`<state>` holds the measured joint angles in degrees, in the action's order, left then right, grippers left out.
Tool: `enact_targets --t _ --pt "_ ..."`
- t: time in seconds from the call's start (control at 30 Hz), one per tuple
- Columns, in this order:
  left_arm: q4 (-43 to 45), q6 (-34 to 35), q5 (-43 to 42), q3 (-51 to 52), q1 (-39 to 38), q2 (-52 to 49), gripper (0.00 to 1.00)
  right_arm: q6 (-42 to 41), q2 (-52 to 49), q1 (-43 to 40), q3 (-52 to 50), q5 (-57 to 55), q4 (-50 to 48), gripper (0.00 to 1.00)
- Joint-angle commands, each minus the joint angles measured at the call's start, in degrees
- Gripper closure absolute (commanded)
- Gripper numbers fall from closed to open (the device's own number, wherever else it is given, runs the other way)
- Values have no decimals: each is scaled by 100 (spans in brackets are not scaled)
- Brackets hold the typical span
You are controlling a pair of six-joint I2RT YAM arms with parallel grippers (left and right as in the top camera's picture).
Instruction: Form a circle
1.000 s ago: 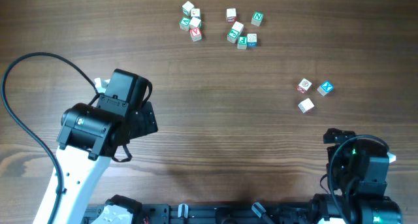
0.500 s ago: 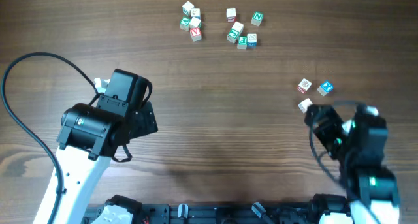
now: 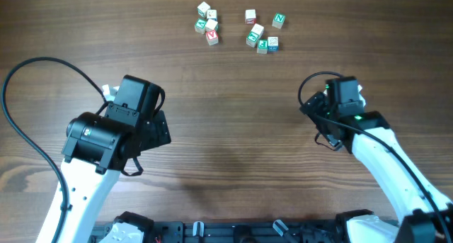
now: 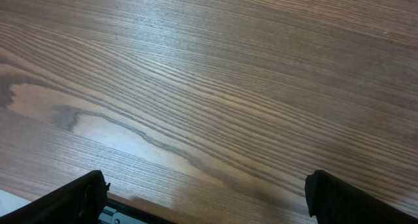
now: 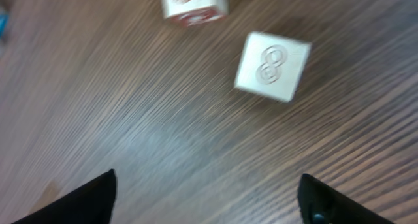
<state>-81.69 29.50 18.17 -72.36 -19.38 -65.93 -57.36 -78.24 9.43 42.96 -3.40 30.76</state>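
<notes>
The circle's cubes show only in the right wrist view. A pale cube embossed with an 8 (image 5: 271, 66) lies ahead, a red-marked cube (image 5: 194, 2) sits at the top edge, and a sliver of the blue one (image 5: 2, 21) shows at far left. My right gripper (image 5: 209, 201) is open over bare wood just short of them, with nothing between its fingers. In the overhead view the right gripper (image 3: 341, 100) covers that group. My left gripper (image 4: 209, 204) is open over bare table; its arm (image 3: 113, 133) stands at the left.
A loose scatter of cubes lies at the table's far edge, one cluster at the left (image 3: 207, 23) and one with green-marked cubes (image 3: 263, 32) to its right. A black cable (image 3: 28, 73) loops from the left arm.
The right arm has swung from the near right corner up and left over the three-cube group, hiding it from overhead. The left arm has not moved.
</notes>
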Motion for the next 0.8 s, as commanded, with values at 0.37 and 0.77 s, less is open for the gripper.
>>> enact_targets --t 0.37,0.77 --pt "-2 101 74 20 44 57 0 -101 -605 59 105 -1482 -621 26" --pt "-2 101 74 20 44 57 0 -116 -1008 57 92 -1486 -931 33"
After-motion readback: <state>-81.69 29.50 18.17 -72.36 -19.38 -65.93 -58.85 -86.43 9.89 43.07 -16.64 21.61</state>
